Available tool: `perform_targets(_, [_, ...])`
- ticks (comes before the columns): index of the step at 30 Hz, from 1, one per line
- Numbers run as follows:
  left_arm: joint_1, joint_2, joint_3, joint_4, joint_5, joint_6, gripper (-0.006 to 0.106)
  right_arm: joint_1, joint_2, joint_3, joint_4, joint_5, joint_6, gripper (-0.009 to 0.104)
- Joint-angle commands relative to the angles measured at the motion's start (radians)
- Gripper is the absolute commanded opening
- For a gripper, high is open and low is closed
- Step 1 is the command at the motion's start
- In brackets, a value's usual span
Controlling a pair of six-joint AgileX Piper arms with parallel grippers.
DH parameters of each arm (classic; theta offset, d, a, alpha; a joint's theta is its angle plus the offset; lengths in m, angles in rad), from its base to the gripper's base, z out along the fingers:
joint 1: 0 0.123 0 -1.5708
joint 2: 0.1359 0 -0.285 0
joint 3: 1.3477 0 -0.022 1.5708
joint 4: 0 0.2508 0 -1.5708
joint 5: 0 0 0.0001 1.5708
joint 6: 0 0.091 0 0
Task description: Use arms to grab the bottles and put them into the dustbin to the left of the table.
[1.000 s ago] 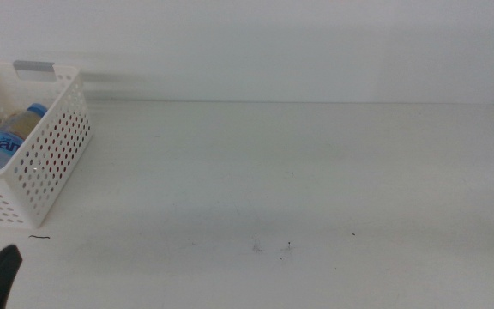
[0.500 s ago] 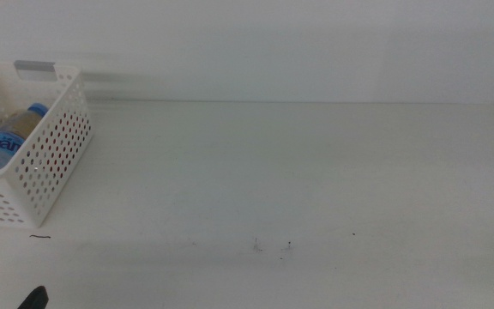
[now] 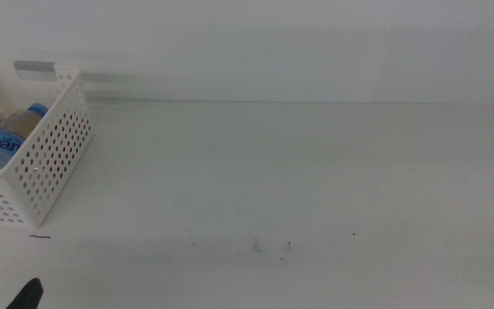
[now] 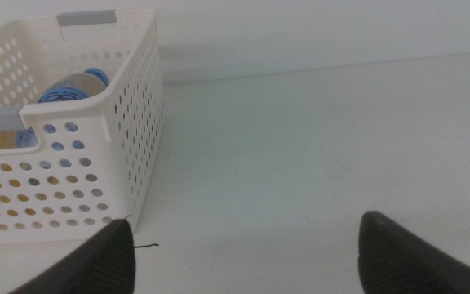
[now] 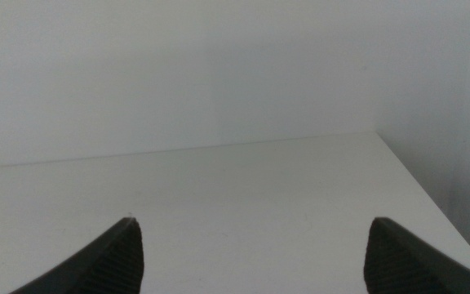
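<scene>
The white perforated dustbin (image 3: 51, 163) stands at the table's (image 3: 316, 172) left edge. Inside it lies a clear water bottle (image 3: 5, 140) with a blue cap; something yellowish beside it shows through the holes. The left wrist view has the dustbin (image 4: 141, 122) and the bottle (image 4: 76, 84) just ahead and to one side of my left gripper (image 4: 247, 222), which is open and holds nothing. Only a dark tip of that gripper (image 3: 27, 295) shows at the middle view's bottom left corner. My right gripper (image 5: 253, 222) is open and empty over bare table; the middle view does not show it.
A grey handle bar (image 3: 34, 69) caps the dustbin's far end. A few small dark specks (image 3: 257, 247) mark the table near its front. The right wrist view shows the table's right edge (image 5: 419, 192) and a plain wall behind.
The left gripper's dark tip has sunk lower at the bottom left corner of the middle view. The dark bit at the right edge has left the picture.
</scene>
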Motion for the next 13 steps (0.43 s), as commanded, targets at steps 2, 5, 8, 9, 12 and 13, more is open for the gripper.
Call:
perform_targets(2, [0.002, -0.004, 0.000, 0.001, -0.020, -0.003, 0.094, -0.007, -0.004, 0.004, -0.003, -0.009, -0.006, 0.087])
perform_targets(5, [0.042, -0.004, 0.000, 0.001, -0.020, -0.003, 0.094, -0.007, -0.004, 0.004, -0.003, -0.009, -0.006, 0.087])
perform_targets(8, [0.077, -0.004, 0.000, 0.002, -0.020, -0.003, 0.094, -0.007, -0.004, 0.004, -0.003, -0.009, -0.006, 0.087])
perform_targets(9, [0.080, -0.004, 0.000, 0.002, -0.020, -0.003, 0.094, -0.007, -0.004, 0.004, -0.003, -0.009, -0.006, 0.087])
perform_targets(12, [0.080, -0.004, 0.000, 0.002, -0.020, -0.003, 0.094, -0.007, -0.004, 0.004, -0.003, -0.009, -0.006, 0.087])
perform_targets(13, [0.080, -0.004, 0.000, 0.002, -0.020, -0.003, 0.094, -0.007, -0.004, 0.004, -0.003, -0.009, -0.006, 0.087])
